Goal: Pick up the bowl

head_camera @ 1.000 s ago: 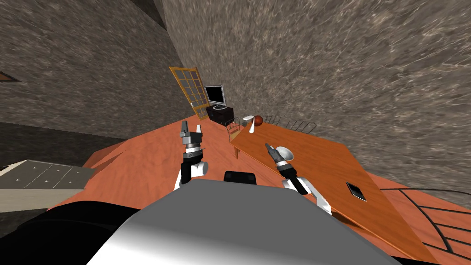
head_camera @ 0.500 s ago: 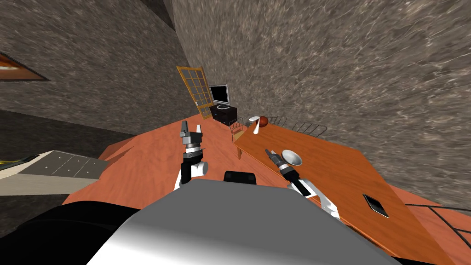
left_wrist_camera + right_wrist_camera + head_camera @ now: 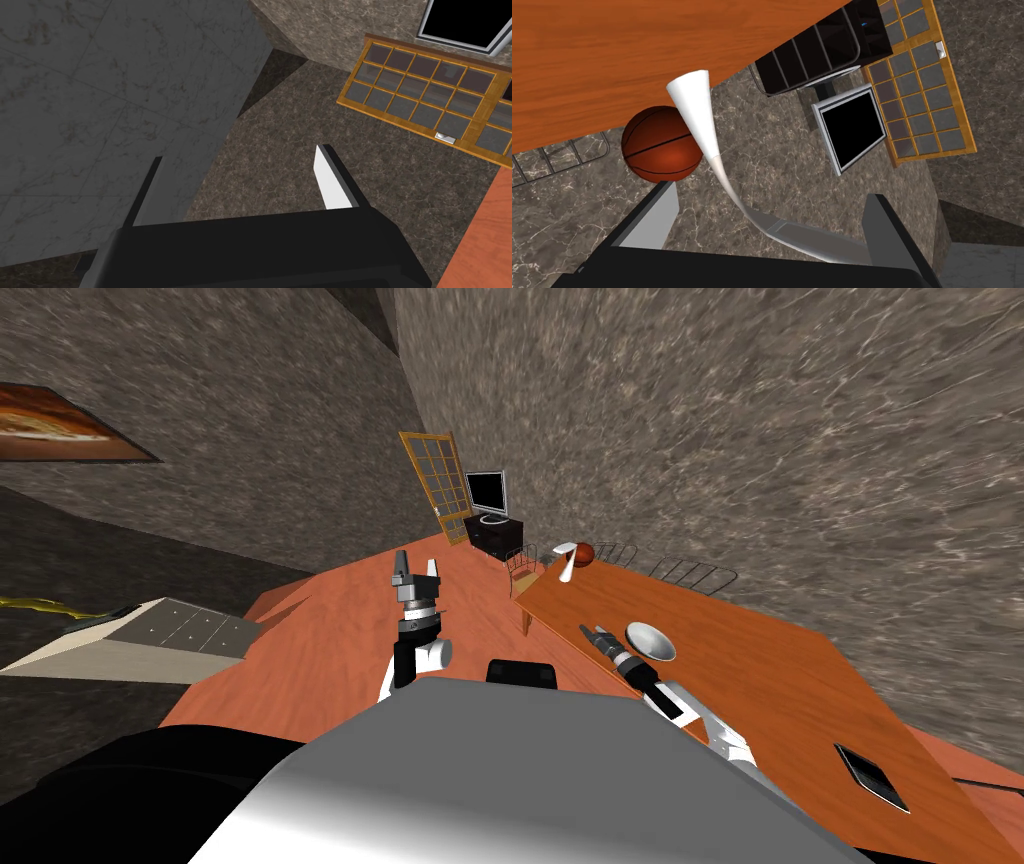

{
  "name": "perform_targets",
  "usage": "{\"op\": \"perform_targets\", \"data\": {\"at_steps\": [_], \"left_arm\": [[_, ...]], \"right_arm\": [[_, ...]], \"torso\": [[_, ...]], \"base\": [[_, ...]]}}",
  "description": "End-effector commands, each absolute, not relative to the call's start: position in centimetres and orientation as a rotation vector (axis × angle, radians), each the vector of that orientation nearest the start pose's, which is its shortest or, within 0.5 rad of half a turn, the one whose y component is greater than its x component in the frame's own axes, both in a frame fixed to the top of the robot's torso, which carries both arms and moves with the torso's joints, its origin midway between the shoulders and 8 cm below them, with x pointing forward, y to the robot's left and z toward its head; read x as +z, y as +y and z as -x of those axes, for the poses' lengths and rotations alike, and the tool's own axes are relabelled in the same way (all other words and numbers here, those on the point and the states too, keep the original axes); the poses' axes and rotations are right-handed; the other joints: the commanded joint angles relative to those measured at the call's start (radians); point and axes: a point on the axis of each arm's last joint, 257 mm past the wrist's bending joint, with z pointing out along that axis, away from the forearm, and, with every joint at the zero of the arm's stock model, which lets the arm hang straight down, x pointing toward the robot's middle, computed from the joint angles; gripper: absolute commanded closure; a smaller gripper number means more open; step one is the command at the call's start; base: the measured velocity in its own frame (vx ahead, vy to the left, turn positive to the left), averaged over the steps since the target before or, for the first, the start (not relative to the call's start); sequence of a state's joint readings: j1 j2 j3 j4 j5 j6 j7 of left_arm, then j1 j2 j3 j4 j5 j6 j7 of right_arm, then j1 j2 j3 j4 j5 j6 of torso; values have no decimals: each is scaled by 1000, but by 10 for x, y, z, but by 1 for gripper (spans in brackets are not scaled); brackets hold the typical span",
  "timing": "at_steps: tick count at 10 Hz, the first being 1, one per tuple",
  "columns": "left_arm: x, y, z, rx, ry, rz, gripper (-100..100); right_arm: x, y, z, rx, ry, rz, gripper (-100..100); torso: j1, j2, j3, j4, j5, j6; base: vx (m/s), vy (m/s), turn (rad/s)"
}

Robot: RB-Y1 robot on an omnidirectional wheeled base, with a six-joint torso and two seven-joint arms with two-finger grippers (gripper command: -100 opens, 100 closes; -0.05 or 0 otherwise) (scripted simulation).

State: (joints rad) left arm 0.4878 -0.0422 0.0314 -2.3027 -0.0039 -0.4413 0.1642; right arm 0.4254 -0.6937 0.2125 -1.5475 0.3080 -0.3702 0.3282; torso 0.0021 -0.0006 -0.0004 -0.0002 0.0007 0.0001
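Bowl (image 3: 650,640), pale grey and shallow, sits upright on the orange-brown table (image 3: 770,678), close to the table's left long edge and roughly midway along it. The right gripper (image 3: 588,631) is at that same edge, just beside the bowl on the side away from the table's middle. Its fingers (image 3: 662,215) stand wide apart with nothing held between them.

In the right wrist view they point along the table toward its far end. There a white lamp (image 3: 693,107) with a cone-shaped base and a basketball (image 3: 661,145) stand close together by the far corner. Beyond that end a monitor (image 3: 854,127) sits on a dark cabinet (image 3: 493,534), next to a wooden door (image 3: 437,486) with glass panes. A flat dark slab (image 3: 872,777) lies on the table toward its near end, well apart from the bowl.

The left gripper (image 3: 417,560) is raised over the reddish floor (image 3: 320,638), well apart from the table, with its fingers (image 3: 330,175) spread and empty.
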Motion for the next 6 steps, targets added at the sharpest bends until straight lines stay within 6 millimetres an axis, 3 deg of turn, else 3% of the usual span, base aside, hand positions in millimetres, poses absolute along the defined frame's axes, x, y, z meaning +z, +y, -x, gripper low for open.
{"op": "perform_targets", "data": {"at_steps": [1, 2, 4, 5, 6], "left_arm": [[28, 294, -347, -1417, 542, 764, 0], [28, 294, -347, -1417, 542, 764, 0], [28, 294, -347, -1417, 542, 764, 0], [28, 294, -347, -1417, 542, 764, 0], [28, 294, -347, -1417, 543, 764, 0]], "right_arm": [[-387, -347, -334, 434, 2003, -13, -100], [-390, -353, -332, 421, 2015, -10, -100], [-418, -390, -310, 314, 2120, 95, -100], [-420, -395, -308, 303, 2129, 97, -100], [-431, -418, -297, 243, 2179, 151, -100]], "torso": [[0, 0, 0, 0, 0, 0], [1, 0, 0, 0, 0, 0], [0, 0, 0, 0, 0, 0], [0, 0, 0, 0, 0, 0], [-1, 0, 0, 0, 0, 1]], "base": [[33, 54, 191], [32, 40, 76], [24, 30, 186], [20, 18, 62], [18, 22, 105]]}}
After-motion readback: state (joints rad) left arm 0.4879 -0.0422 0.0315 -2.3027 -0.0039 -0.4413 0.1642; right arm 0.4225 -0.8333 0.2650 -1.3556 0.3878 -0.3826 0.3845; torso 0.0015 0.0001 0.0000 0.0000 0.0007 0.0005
